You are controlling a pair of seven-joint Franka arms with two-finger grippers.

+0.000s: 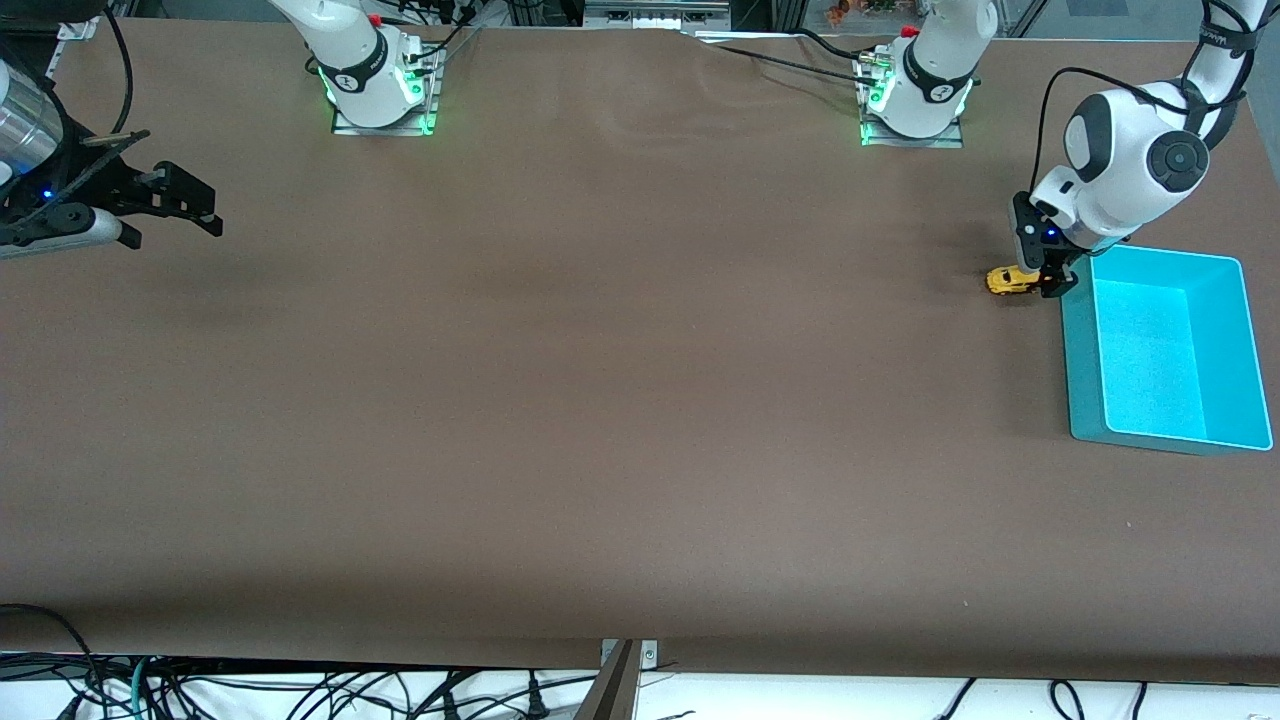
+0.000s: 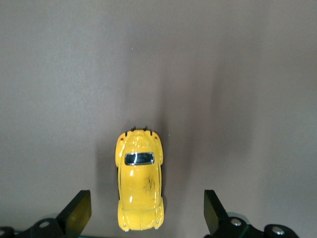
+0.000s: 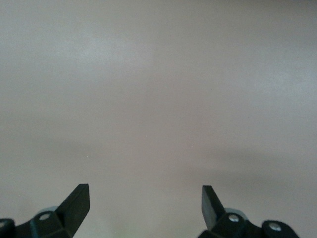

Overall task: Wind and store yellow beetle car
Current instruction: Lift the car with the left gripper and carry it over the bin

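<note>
The yellow beetle car stands on its wheels on the brown table, beside the turquoise bin at the left arm's end. My left gripper is low over the car and open. In the left wrist view the car lies between the two spread fingers with a gap on each side, touching neither. My right gripper is open and empty, held over the table at the right arm's end, where the arm waits. The right wrist view shows only bare table between its open gripper.
The turquoise bin's inside is empty; its rim runs close beside the car and the left gripper. The wide brown table stretches between the two arms. Cables hang below the table's edge nearest the front camera.
</note>
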